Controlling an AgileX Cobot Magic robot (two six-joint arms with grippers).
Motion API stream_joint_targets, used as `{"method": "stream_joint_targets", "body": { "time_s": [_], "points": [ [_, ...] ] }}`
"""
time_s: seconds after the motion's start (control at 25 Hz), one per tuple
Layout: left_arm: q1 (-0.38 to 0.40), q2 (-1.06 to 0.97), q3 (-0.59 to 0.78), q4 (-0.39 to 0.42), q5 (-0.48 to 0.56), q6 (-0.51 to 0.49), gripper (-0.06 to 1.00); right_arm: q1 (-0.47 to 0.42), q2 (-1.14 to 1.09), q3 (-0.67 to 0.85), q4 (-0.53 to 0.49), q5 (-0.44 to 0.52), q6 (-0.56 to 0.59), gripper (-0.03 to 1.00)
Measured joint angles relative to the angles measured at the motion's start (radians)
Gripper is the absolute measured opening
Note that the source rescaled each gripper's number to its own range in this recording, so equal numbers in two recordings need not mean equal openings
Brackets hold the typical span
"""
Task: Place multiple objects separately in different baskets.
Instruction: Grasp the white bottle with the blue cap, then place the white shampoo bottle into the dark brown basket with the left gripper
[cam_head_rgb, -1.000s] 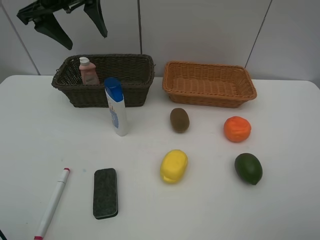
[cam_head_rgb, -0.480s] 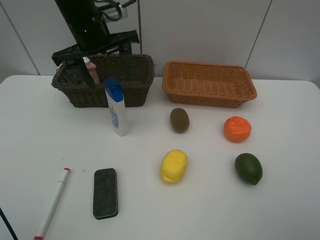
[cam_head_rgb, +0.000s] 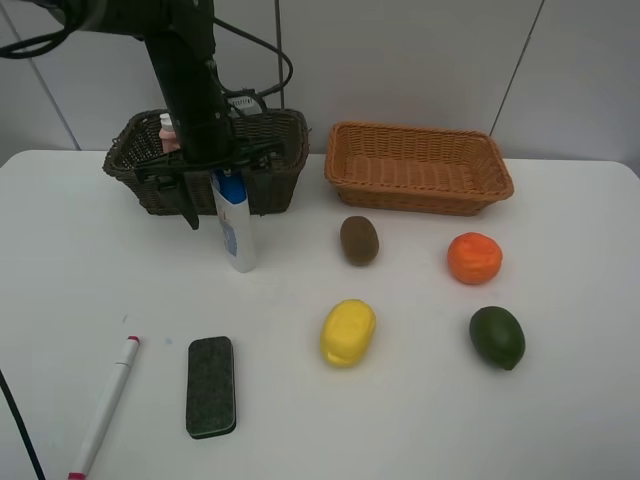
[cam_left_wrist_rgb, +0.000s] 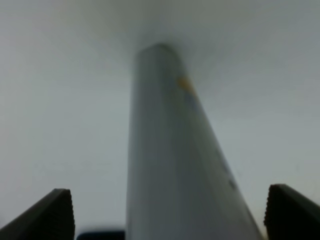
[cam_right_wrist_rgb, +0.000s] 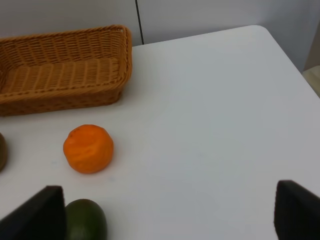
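Observation:
My left gripper (cam_head_rgb: 222, 190) is open and straddles the top of the upright white bottle with blue cap (cam_head_rgb: 234, 225). In the left wrist view the bottle (cam_left_wrist_rgb: 170, 150) stands blurred between the spread fingertips (cam_left_wrist_rgb: 50, 215). The pink bottle (cam_head_rgb: 168, 130) stands in the dark brown basket (cam_head_rgb: 275, 150), partly hidden by the arm. The marker (cam_head_rgb: 105, 405), eraser (cam_head_rgb: 211, 385), kiwi (cam_head_rgb: 359, 239), lemon (cam_head_rgb: 348, 331), orange (cam_head_rgb: 474, 257) and avocado (cam_head_rgb: 497, 336) lie on the table. My right gripper (cam_right_wrist_rgb: 167, 212) is open above the table near the orange (cam_right_wrist_rgb: 88, 148) and avocado (cam_right_wrist_rgb: 85, 220).
The orange-tan basket (cam_head_rgb: 420, 168) holds nothing and stands behind the kiwi and orange; it also shows in the right wrist view (cam_right_wrist_rgb: 60, 70). The white table (cam_head_rgb: 560, 400) ends at the right near a grey wall. The left arm's cable hangs above the dark basket.
My left arm has come down from above the dark basket and forward, so its open gripper now sits around the blue-capped bottle's top. Nothing on the table has moved.

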Motion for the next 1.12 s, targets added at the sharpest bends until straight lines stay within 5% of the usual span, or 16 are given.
{"method": "stream_joint_targets", "body": {
  "time_s": [0.28, 0.36, 0.48, 0.52, 0.8, 1.12],
  "points": [
    [0.0, 0.004, -0.002, 0.0, -0.004, 0.001, 0.97, 0.0, 0.0, 0.0, 0.001, 0.0, 0.0, 0.96],
    [0.0, 0.004, -0.002, 0.0, 0.002, 0.004, 0.81, 0.0, 0.0, 0.0, 0.001, 0.0, 0.0, 0.96],
    [0.0, 0.004, -0.003, -0.02, 0.022, 0.018, 0.38, 0.0, 0.0, 0.0, 0.001, 0.0, 0.0, 0.96],
    [0.0, 0.004, -0.005, -0.016, 0.033, 0.031, 0.32, 0.0, 0.0, 0.0, 0.001, 0.0, 0.0, 0.96],
    [-0.001, 0.007, -0.087, 0.005, 0.033, 0.13, 0.33, 0.0, 0.0, 0.0, 0.002, 0.0, 0.0, 0.96],
    [0.022, -0.028, -0.413, -0.098, 0.034, 0.304, 0.33, 0.0, 0.0, 0.0, 0.002, 0.0, 0.0, 0.96]
  ]
}}
